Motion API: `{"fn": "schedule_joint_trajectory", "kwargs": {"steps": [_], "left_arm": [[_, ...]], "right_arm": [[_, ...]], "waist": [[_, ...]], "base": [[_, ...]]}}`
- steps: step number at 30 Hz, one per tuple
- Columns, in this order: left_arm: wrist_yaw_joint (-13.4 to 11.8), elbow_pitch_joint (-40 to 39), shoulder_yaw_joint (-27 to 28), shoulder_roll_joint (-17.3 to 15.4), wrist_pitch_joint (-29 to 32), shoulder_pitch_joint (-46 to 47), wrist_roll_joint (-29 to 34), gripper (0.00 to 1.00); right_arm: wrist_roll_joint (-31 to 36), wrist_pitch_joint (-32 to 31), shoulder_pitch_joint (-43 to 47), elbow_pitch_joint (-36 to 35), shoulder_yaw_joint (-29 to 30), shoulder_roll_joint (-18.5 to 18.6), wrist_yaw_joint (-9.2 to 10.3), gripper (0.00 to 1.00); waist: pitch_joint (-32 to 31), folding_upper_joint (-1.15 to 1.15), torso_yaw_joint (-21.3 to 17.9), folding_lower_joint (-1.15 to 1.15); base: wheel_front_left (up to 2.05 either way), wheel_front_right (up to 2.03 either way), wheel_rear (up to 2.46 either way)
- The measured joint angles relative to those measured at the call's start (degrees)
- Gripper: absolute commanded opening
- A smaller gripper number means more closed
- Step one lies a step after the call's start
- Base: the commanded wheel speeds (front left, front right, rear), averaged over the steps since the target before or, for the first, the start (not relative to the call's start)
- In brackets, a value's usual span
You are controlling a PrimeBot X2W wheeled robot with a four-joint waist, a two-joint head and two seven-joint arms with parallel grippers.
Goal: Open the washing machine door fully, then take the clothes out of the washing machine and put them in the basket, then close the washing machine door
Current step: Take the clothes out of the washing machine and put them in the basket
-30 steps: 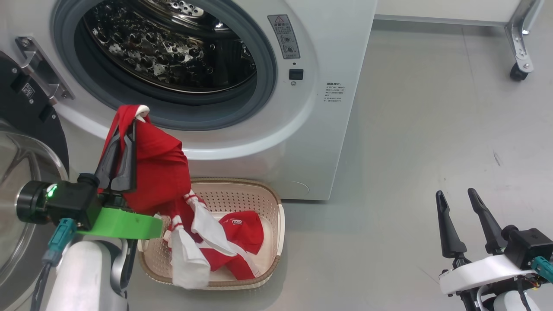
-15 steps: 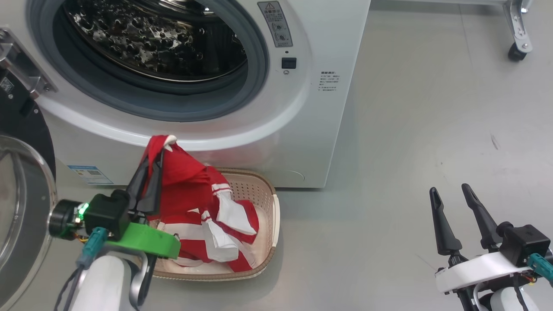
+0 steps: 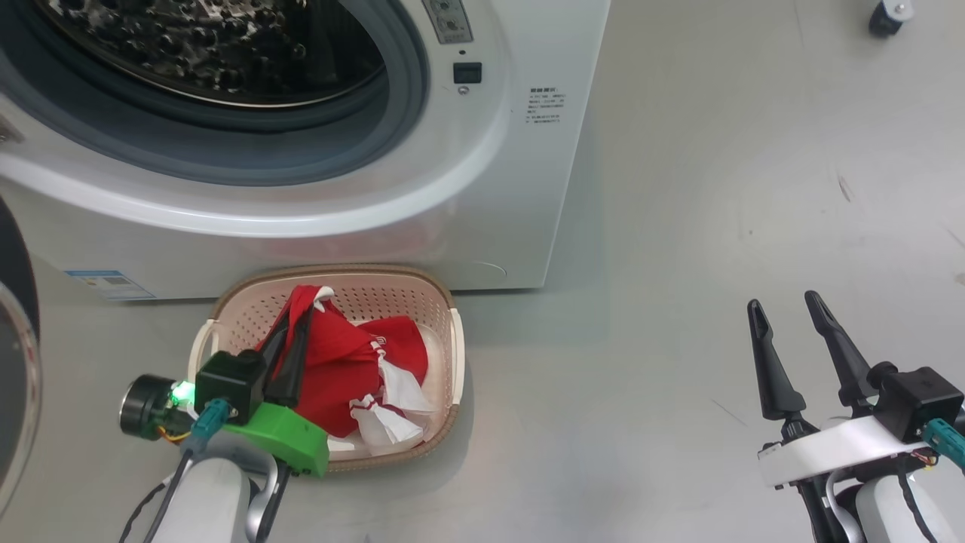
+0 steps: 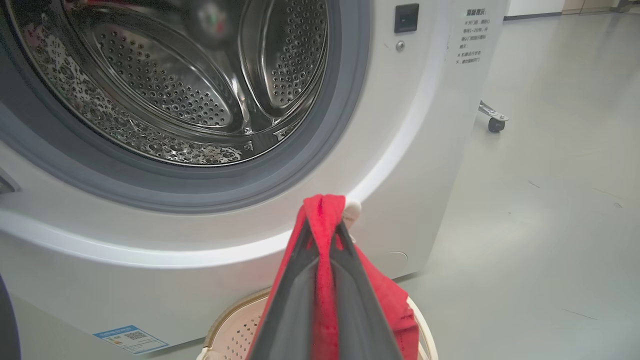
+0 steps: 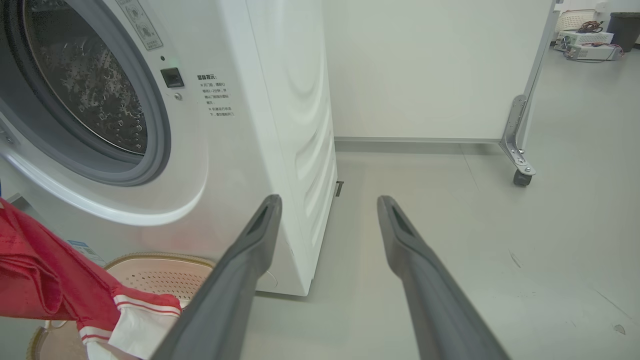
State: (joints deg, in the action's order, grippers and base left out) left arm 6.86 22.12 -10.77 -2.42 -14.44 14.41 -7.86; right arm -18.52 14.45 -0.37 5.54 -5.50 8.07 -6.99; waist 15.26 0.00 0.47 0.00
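the clothes [image 3: 343, 366], red with white striped trim, are clamped between the closed fingers of the left end effector [image 3: 301, 311]. a fold of red cloth and a small white tab poke out past its tips. in the left wrist view the two dark fingers [image 4: 295, 300] press flat against a strip of red fabric. below the end effector, the bulk of the cloth sinks into the cream perforated basket [image 3: 454, 354], and white cuffs lie toward the basket's right side. the basket sits on the grey floor [image 3: 678, 302], close against the front of the washing machine [image 3: 482, 196]. the machine rises just ahead of the fingertips, with its grey seal [image 4: 345, 125] and perforated steel drum [image 4: 175, 100] showing through the open mouth. a blue sticker [image 3: 109, 285] sits low on its front panel, to the left of the end effector. further left, the washing machine door [image 3: 13, 271] stands swung open at the edge of the head view. well apart to the right, the right end effector [image 3: 783, 302] hangs over the floor with its fingers spread wide and nothing between them. ahead of those fingers, a castor [image 5: 522, 177] stands by the far wall.
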Motion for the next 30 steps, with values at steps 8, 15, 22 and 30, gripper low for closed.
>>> {"fn": "schedule_joint_trajectory", "kwargs": {"steps": [8, 15, 22, 30], "left_arm": [[0.00, 4.22, -0.51, 0.08, 0.00, 5.10, 0.38, 0.00], [-0.01, 10.05, 0.37, 0.22, 0.00, 8.11, 0.38, 0.00], [-0.04, 15.47, 1.57, 0.02, 0.01, 11.31, 0.26, 0.00], [-0.81, 21.91, 3.55, -0.31, 0.25, 15.22, -0.79, 0.00]], "right_arm": [[-0.08, 0.00, -1.99, -0.58, -0.60, 0.26, 0.00, 1.00], [-0.22, 0.00, -3.52, -1.29, 0.13, 0.73, 0.00, 1.00], [-0.62, 0.00, -4.99, -1.89, 1.62, 1.49, 0.00, 1.00], [-0.60, 0.00, -5.80, -2.76, 2.64, 2.64, 0.00, 1.00]], "waist": [[3.93, 0.00, -2.32, 0.00], [7.50, 0.00, -4.22, 0.00], [10.63, 0.00, -5.25, 0.00], [14.33, 0.00, -5.74, 0.00]], "base": [[0.00, 0.00, 0.00], [0.00, 0.00, 0.00], [0.00, 0.00, 0.00], [0.00, 0.00, 0.00]]}}
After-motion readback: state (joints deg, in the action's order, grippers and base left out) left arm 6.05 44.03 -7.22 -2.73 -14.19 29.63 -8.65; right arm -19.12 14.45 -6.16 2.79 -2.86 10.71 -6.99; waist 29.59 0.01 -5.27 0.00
